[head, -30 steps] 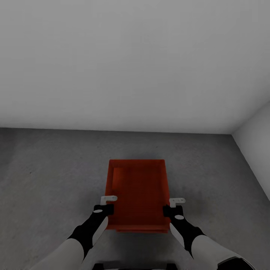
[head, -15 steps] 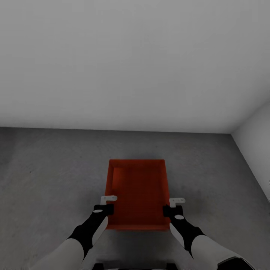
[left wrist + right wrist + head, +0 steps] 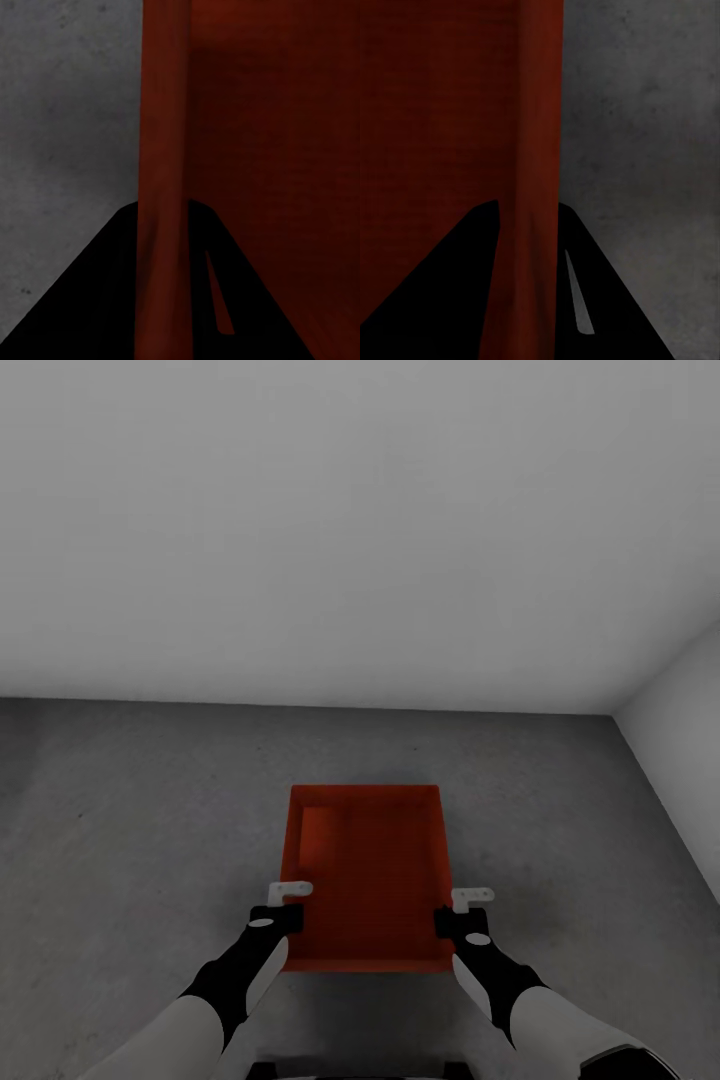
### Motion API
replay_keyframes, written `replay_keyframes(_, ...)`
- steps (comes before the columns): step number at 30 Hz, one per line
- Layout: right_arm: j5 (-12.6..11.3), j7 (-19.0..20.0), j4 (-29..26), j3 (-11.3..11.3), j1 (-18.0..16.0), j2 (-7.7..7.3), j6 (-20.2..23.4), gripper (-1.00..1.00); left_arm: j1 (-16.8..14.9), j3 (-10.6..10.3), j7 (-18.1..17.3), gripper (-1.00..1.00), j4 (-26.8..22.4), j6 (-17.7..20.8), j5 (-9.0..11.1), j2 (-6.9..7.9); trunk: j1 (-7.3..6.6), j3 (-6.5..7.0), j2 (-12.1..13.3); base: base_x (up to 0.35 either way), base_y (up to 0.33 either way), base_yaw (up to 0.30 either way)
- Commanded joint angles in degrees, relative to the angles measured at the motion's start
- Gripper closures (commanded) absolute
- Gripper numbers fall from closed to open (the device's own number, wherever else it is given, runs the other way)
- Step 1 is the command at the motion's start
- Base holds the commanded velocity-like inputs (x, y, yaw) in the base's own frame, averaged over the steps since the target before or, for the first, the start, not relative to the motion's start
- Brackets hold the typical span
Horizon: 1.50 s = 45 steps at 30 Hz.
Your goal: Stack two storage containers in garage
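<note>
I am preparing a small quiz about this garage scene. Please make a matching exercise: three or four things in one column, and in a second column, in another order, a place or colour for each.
Things:
1. storage container
2. floor
3. left gripper
4. right gripper

Descriptions:
A. dark grey, mottled concrete
B. astride the bin's wall on the robot's right side
C. orange-red, lidless, between both arms
D. astride the bin's wall on the robot's left side

Pairs: 1-C, 2-A, 3-D, 4-B
</note>
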Motion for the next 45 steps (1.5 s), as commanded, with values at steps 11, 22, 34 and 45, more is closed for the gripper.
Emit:
replay_keyframes(11, -0.93, -0.09, 0.22, -1.23, 0.01, 0.89, -0.41, 1.00, -0.03, 0.70, 1.50, 1.00, -1.65, -2.39, 2.37, -0.04, 0.00, -0.04, -0.03, 0.000, 0.000, -0.069)
replay_keyframes(22, -0.95, -0.08, 0.23, -1.23, 0.01, 0.84, -0.41, 1.00, -0.03, 0.69, 1.50, 1.00, -1.65, -2.39, 2.37, -0.04, 0.00, -0.04, -0.03, 0.000, 0.000, -0.095)
replay_keyframes(34, -0.95, -0.08, 0.23, -1.23, 0.01, 0.86, -0.34, 1.00, -0.02, 0.64, 1.50, 1.00, -1.66, -2.39, 2.44, -0.04, 0.00, -0.04, -0.03, 0.000, 0.000, -0.002)
replay_keyframes(45, -0.95, -0.08, 0.21, -1.23, 0.01, 0.84, -0.41, 1.00, -0.04, 0.64, 1.41, 1.00, -1.65, -2.31, 2.51, -0.13, 0.00, -0.04, -0.03, 0.000, 0.000, 0.000)
